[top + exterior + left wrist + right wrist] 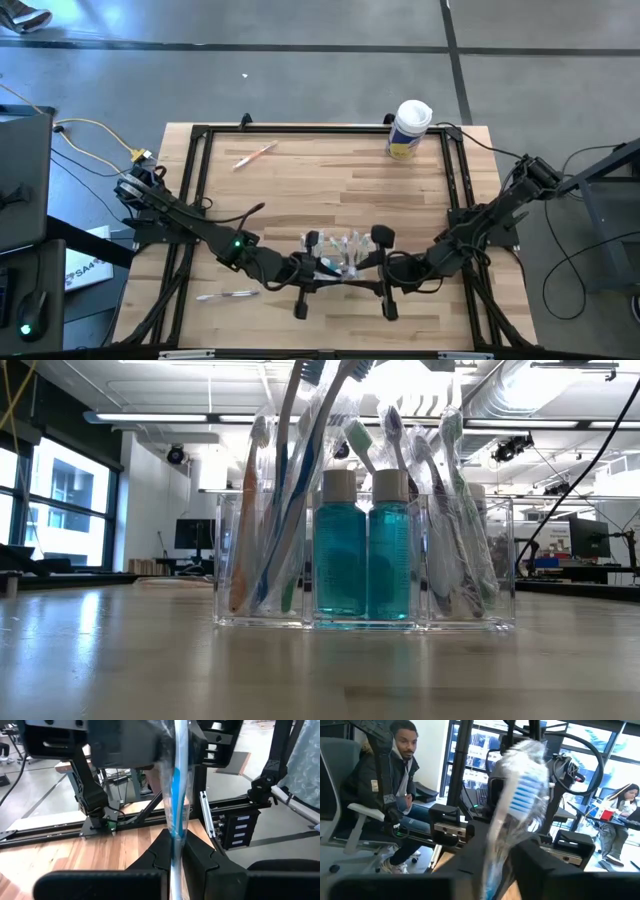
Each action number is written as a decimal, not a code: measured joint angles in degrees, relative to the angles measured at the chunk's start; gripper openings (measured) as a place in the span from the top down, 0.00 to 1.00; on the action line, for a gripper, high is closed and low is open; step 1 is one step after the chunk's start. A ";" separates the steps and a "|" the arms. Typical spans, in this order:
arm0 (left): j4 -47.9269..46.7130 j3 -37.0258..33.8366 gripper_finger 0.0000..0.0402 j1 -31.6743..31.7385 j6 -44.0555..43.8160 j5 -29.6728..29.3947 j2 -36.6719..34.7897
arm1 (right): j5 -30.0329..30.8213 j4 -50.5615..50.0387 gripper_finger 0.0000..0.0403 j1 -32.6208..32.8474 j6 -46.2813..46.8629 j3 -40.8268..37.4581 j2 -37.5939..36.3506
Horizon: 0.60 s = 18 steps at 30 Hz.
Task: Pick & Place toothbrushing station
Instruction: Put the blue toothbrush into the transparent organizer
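Note:
The toothbrushing station is a clear plastic holder near the table's middle, its base flat on the wood. In the low view it holds several wrapped toothbrushes and two teal bottles with pale caps. My left gripper is at its left side, shut on a wrapped blue toothbrush. My right gripper is at its right side, closing on a wrapped toothbrush with blue and white bristles. No gripper shows in the low view. My left gripper pinches the wrapped blue toothbrush by its handle between its two fingers. The fingers come about level and lie across the handle, which stands upright. Its lower end is out of view. My right gripper is closing on the other wrapped toothbrush's handle between its two fingers, below the bristle head. The toothbrush stands up and tilts, its head above the fingers. Its lower end is hidden.
A white canister with a yellow label stands at the far right. A loose toothbrush lies at the far left and a wrapped one at the near left. A black frame rims the table. People sit beyond it.

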 joint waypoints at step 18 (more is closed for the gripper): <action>-0.57 0.00 0.80 -0.02 -0.62 -2.19 0.00 | 0.28 -0.73 0.97 0.00 -1.40 0.00 0.00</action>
